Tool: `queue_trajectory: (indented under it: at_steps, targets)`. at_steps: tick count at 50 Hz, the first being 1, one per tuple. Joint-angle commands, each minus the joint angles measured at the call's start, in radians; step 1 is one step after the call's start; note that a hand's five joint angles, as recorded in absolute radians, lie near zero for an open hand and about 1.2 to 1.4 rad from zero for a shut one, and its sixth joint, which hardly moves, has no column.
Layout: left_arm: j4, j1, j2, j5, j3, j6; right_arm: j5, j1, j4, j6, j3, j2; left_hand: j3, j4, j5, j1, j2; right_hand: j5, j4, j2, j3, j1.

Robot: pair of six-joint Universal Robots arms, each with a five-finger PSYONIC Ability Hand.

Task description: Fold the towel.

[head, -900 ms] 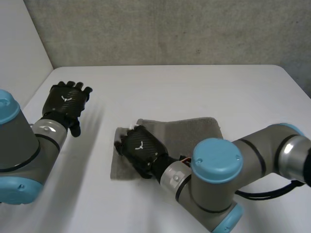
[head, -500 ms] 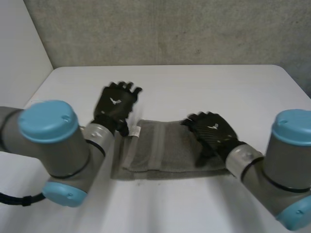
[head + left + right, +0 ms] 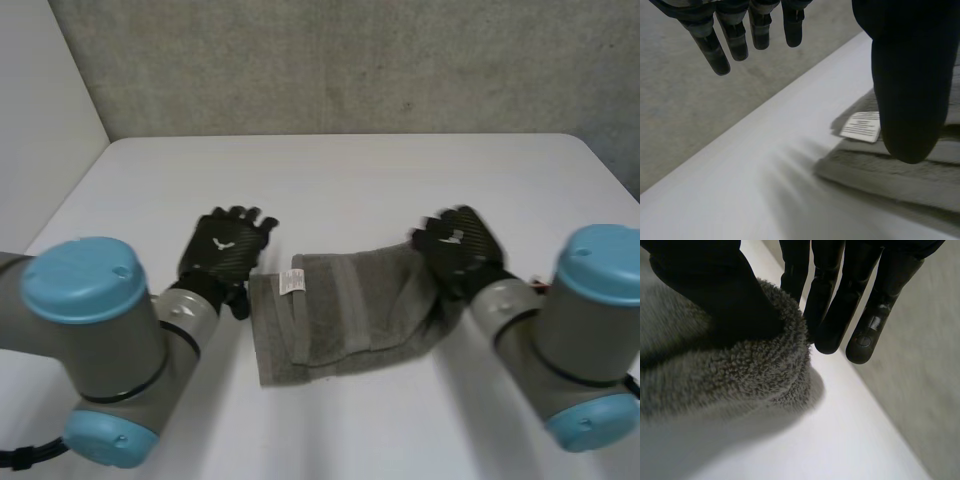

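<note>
A grey towel [image 3: 340, 318] lies partly folded at the middle of the white table [image 3: 350, 180], a white label [image 3: 292, 281] near its left end. My left hand [image 3: 228, 246] hovers just beside that end, fingers straight and holding nothing. In the left wrist view its thumb [image 3: 907, 85] hangs over the towel [image 3: 885, 172] next to the label [image 3: 862, 126]. My right hand [image 3: 458, 244] is at the towel's right edge. In the right wrist view that raised edge [image 3: 745, 367] is pinched between the thumb [image 3: 715, 295] and the fingers [image 3: 840, 310].
A grey wall [image 3: 350, 60] stands behind the table's far edge and a white panel [image 3: 40, 110] rises at its left. Bare tabletop surrounds the towel on all sides.
My right hand has moved from the towel's left end to its right edge and pinched it up. My left hand has come in beside the left end. The towel has shifted and bunched.
</note>
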Motion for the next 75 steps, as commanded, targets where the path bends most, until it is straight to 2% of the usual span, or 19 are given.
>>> queue_trajectory:
  at_steps: [1,7,11,12,13,14,15,17,19,23,27,31,39,46,55,61,67,73,75]
  targets:
    - [-0.001,0.106,0.103,0.001,-0.076,-0.003,-0.035,0.302,0.001,0.007,-0.127,0.087,0.007,0.008,-0.031,-0.003,0.01,0.248,0.207,0.233,0.216,0.489]
    - [-0.003,0.143,0.128,0.001,-0.104,-0.009,-0.133,0.44,0.007,-0.003,-0.141,0.216,0.007,0.008,-0.031,-0.003,0.01,0.248,0.207,0.233,0.216,0.489]
    - [-0.003,0.142,0.129,0.001,-0.115,-0.012,-0.129,0.44,0.012,0.004,-0.151,0.237,0.007,0.008,-0.031,-0.003,0.01,0.248,0.207,0.233,0.216,0.489]
    - [-0.001,0.134,0.129,0.001,-0.115,-0.015,-0.12,0.44,0.017,0.015,-0.156,0.224,0.007,0.008,-0.031,-0.003,0.01,-0.068,-0.109,-0.082,-0.1,0.173]
    - [-0.001,0.134,0.129,0.001,-0.115,-0.015,-0.12,0.44,0.017,0.015,-0.156,0.224,0.007,0.008,-0.031,-0.003,0.01,-0.071,-0.112,-0.086,-0.103,0.17]
    - [-0.001,0.131,0.129,0.001,-0.11,-0.025,-0.103,0.439,0.02,0.03,-0.159,0.198,0.007,0.008,-0.031,-0.003,0.01,-0.661,-0.702,-0.676,-0.693,-0.42]
    - [-0.001,0.131,0.129,0.001,-0.11,-0.025,-0.079,0.428,0.029,0.059,-0.161,0.164,0.007,0.008,-0.031,-0.003,0.01,-0.974,-1.015,-0.988,-1.006,-0.732]
    - [-0.003,0.116,0.133,0.001,-0.08,-0.076,-0.051,0.405,0.04,0.106,-0.162,0.126,0.007,0.008,-0.031,-0.003,0.01,-0.974,-1.015,-0.988,-1.006,-0.732]
    - [-0.009,0.101,0.133,0.001,-0.052,-0.106,-0.023,0.338,0.061,0.24,-0.159,0.051,0.007,0.008,-0.031,-0.003,0.01,-0.974,-1.015,-0.988,-1.006,-0.732]
    - [-0.046,0.064,0.129,0.001,0.003,-0.163,-0.022,0.286,0.099,0.392,-0.159,-0.014,0.007,0.008,-0.031,-0.003,0.01,-0.974,-1.015,-0.988,-1.006,-0.732]
    - [-0.15,0.033,0.099,0.0,0.08,-0.253,-0.028,0.197,0.203,0.555,-0.188,-0.042,0.011,0.011,-0.027,0.001,0.014,-0.974,-1.015,-0.988,-1.006,-0.732]
    - [-0.266,-0.024,0.036,-0.037,0.138,-0.36,-0.051,0.154,0.297,0.601,-0.242,-0.022,0.011,0.011,-0.027,0.001,0.014,-0.974,-1.015,-0.988,-1.006,-0.732]
    - [-0.339,-0.068,-0.053,-0.153,0.144,-0.445,-0.13,0.121,0.489,0.598,-0.417,0.193,0.007,0.008,-0.031,-0.003,0.01,-0.974,-1.015,-0.988,-1.006,-0.732]
    - [-0.337,-0.073,-0.107,-0.152,0.117,-0.439,-0.121,0.118,0.515,0.528,-0.484,0.305,0.007,0.008,-0.031,-0.003,0.01,-0.974,-1.015,-0.988,-1.006,-0.732]
    - [-0.33,-0.081,-0.119,-0.149,0.111,-0.43,-0.065,0.117,0.515,0.411,-0.478,0.331,0.007,0.008,-0.031,-0.003,0.01,-0.974,-1.015,-0.988,-1.006,-0.732]
    - [-0.336,-0.094,-0.084,-0.152,0.15,-0.387,0.023,0.117,0.501,0.411,-0.473,0.27,0.007,0.008,-0.031,-0.003,0.01,-0.974,-1.015,-0.988,-1.006,-0.732]
    - [-0.362,-0.081,0.027,-0.157,0.221,-0.353,0.124,0.11,0.388,0.403,-0.45,0.092,0.02,0.02,-0.019,0.01,0.023,-0.974,-1.015,-0.988,-1.006,-0.732]
    - [-0.488,-0.002,0.182,-0.149,0.376,-0.321,0.15,0.038,0.356,0.403,-0.458,-0.072,0.02,0.02,-0.019,0.01,0.023,-0.974,-1.015,-0.988,-1.006,-0.732]
    - [-0.585,0.03,0.24,-0.14,0.463,-0.318,0.152,-0.007,0.363,0.403,-0.463,-0.13,0.014,0.014,-0.024,0.004,0.017,-0.974,-1.015,-0.988,-1.006,-0.732]
